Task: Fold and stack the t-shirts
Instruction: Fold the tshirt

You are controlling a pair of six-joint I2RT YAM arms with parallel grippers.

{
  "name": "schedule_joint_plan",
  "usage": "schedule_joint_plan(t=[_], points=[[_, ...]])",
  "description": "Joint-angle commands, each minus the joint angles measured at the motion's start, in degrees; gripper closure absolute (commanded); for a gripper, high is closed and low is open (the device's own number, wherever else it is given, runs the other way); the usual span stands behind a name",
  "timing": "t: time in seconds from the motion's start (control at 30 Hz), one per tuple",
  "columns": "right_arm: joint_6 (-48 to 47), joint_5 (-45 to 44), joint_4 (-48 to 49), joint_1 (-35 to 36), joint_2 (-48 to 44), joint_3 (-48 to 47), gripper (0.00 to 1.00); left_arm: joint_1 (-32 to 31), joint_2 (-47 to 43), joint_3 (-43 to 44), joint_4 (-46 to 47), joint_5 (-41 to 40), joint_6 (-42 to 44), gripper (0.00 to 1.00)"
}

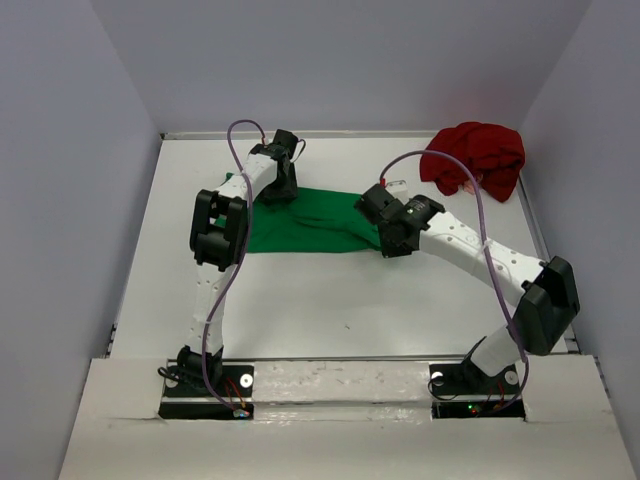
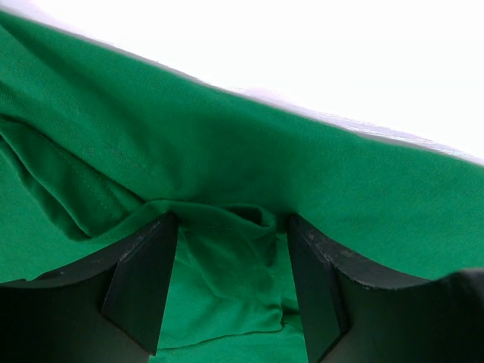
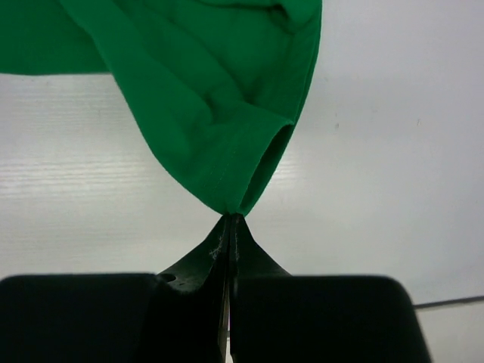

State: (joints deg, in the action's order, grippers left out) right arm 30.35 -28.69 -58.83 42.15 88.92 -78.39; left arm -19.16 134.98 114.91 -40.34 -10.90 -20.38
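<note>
Across the middle of the table (image 1: pixel 330 310) the green t-shirt (image 1: pixel 310 228) lies partly spread, and my right gripper (image 3: pixel 229 221) is pressed together on only a thin fold of its sleeve hem, so I judge a firm pull could slip the cloth free. My left gripper (image 2: pixel 231 227) stands spread with bunched green cloth between its fingers, unclamped; if I tug one-sided, the shirt may drag askew. The dark red t-shirt (image 1: pixel 475 160) sits crumpled at the far right corner, well apart.

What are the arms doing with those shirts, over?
Right gripper shut on green t-shirt. Left gripper open, astride its cloth. Red t-shirt crumpled far right.
</note>
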Motion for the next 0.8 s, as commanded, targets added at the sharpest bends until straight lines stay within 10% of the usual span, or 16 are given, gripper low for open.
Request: schedule_joint_plan(t=[0.0,0.4,0.77], points=[[11.91,-6.64,-6.82,4.85,-2.44,0.96,1.0,0.0,-0.42,0.31,-2.11,-0.62,0.69,0.32],[27.83,-13.59,-15.0,9.0,-4.99,6.32,1.0,-0.09,-0.59,0.14,-1.76,-0.53,0.78,0.32],[21.79,-12.02,-10.1,9.0,0.37,3.94,1.0,-0.18,-0.59,-0.21,-1.76,-0.7,1.13,0.32]])
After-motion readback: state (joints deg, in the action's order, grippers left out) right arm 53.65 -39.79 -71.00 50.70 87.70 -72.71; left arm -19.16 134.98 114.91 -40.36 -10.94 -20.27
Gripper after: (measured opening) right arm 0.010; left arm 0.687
